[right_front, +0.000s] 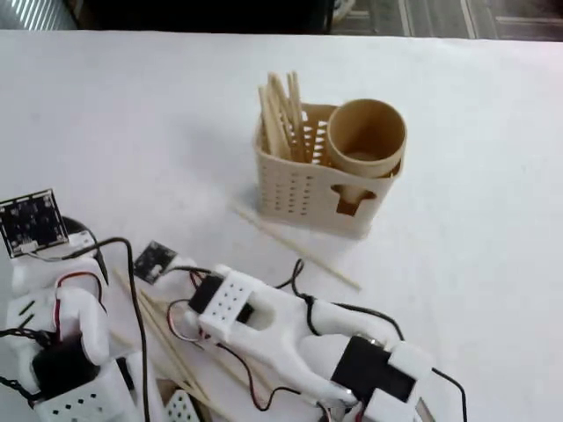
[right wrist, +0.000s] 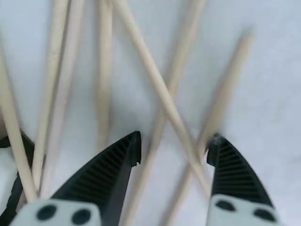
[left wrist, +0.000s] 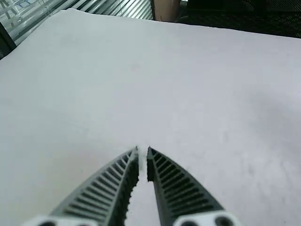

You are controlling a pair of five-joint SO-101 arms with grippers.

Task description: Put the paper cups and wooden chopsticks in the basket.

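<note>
basket (right_front: 303,189): cream, upright | cup (right_front: 366,136): inside | chopsticks (right_front: 283,114): upright in basket | loose chopsticks (right wrist: 162,94): crossed on table

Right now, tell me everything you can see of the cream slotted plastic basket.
The cream slotted plastic basket is a rectangular box standing upright on the white table. Its walls are pierced by rows of small slots, and the near wall has a cut-out handle hole. At one end a tan paper cup sits upright inside, rim above the walls; at the other, a bundle of wooden chopsticks stands leaning. A loose wooden chopstick lies on the table just before it; contact cannot be told.
</note>
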